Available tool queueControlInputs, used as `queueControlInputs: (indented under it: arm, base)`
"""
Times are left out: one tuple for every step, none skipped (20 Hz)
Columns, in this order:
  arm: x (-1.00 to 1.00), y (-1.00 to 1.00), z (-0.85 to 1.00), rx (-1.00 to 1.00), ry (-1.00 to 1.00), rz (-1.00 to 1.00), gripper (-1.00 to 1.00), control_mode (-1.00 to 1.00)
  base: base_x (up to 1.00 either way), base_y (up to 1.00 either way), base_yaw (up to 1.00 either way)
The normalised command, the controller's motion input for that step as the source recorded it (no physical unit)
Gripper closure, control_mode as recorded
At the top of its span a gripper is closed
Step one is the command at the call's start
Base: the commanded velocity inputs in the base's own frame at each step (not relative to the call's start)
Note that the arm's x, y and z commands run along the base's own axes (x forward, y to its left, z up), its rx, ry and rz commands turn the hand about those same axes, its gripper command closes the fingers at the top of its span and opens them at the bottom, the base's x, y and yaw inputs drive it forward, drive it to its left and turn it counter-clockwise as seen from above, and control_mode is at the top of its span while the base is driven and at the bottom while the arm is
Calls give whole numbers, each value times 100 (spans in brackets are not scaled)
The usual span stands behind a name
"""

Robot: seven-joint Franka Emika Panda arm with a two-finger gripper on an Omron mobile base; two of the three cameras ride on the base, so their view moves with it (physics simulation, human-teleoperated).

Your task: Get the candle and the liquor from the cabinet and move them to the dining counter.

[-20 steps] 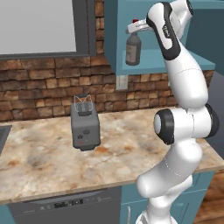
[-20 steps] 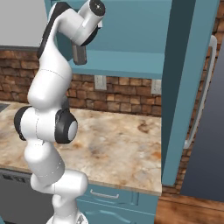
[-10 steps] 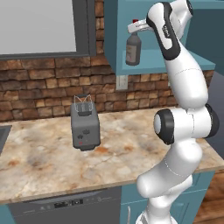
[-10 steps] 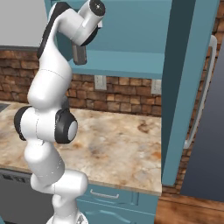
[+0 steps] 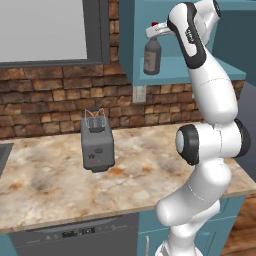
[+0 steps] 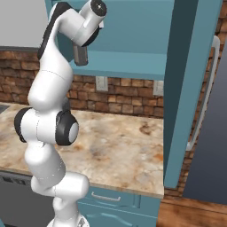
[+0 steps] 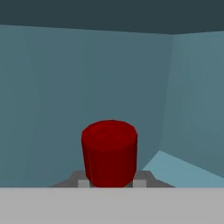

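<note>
Gripping liquor (image 5: 152, 56) by the neck, red cap (image 7: 109, 152) just ahead between the fingertips | gripper (image 5: 156, 31) pinching the bottle, hanging below it, inside cabinet (image 5: 200, 67) | advice: withdraw level, clear the shelf edge, avoid swinging the bottle.

The white jointed robot arm (image 6: 48, 133) rises at the left, its hand up at the open teal-blue wall cabinet (image 6: 133, 35). A dark grey-brown glass bottle (image 6: 80, 55) hangs just below the hand, over the teal shelf edge. The raised cabinet door (image 6: 188, 88) stands open at right. Below lie a beige marbled stone counter (image 6: 119, 150) and a brick wall (image 6: 128, 95).
</note>
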Motion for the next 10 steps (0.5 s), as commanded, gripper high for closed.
queueControlInputs:
  arm:
    - [0, 0, 0, 0, 0, 0, 100, -100]
    - [0, 0, 0, 0, 0, 0, 100, -100]
    - [0, 0, 0, 0, 0, 0, 100, -100]
    - [-4, 0, 0, 0, 0, 0, 100, -100]
    - [-7, 0, 0, 0, -1, 0, 100, -100]
    - [-5, 0, 0, 0, -2, 0, 100, -100]
    - [0, 0, 0, 0, -3, 0, 100, -100]
    - [-9, 0, 0, 0, -5, 0, 100, -100]
    - [-25, -12, 0, 0, -4, -1, 100, -100]
    - [-37, -20, 0, 0, -4, -3, 100, -100]
  base:
    - [0, 0, 0]
    - [0, 0, 0]
    - [0, 0, 0]
    - [0, 0, 0]
    - [0, 0, 0]
    - [0, 0, 0]
    - [0, 0, 0]
    - [0, 0, 0]
    - [0, 0, 0]
    - [0, 0, 0]
